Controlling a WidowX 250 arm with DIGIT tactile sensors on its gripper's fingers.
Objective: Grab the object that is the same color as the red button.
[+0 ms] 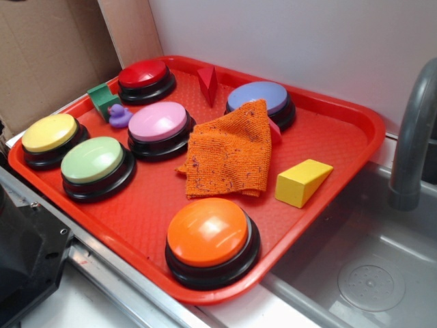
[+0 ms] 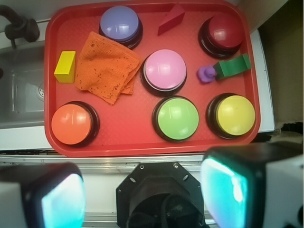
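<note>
The small red pyramid block (image 1: 207, 83) (image 2: 171, 19) stands at the far side of the red tray (image 1: 355, 119) (image 2: 118, 140), between the dark-red dome button (image 1: 144, 76) (image 2: 224, 31) and the blue-violet button (image 1: 259, 99) (image 2: 120, 25). In the wrist view my gripper (image 2: 142, 194) hangs high above the robot base, well short of the tray's near rim. Its two pale pads (image 2: 61, 199) stand wide apart with nothing between them. The gripper does not show in the exterior view.
On the tray also sit pink (image 1: 158, 124), green (image 1: 93, 162), yellow (image 1: 49, 135) and orange (image 1: 208, 236) buttons, an orange cloth (image 1: 229, 152), a yellow wedge (image 1: 302, 181), a green block (image 1: 104, 99) and a purple duck (image 1: 119, 116). A sink (image 1: 369, 273) with a faucet (image 1: 413, 137) lies to the right.
</note>
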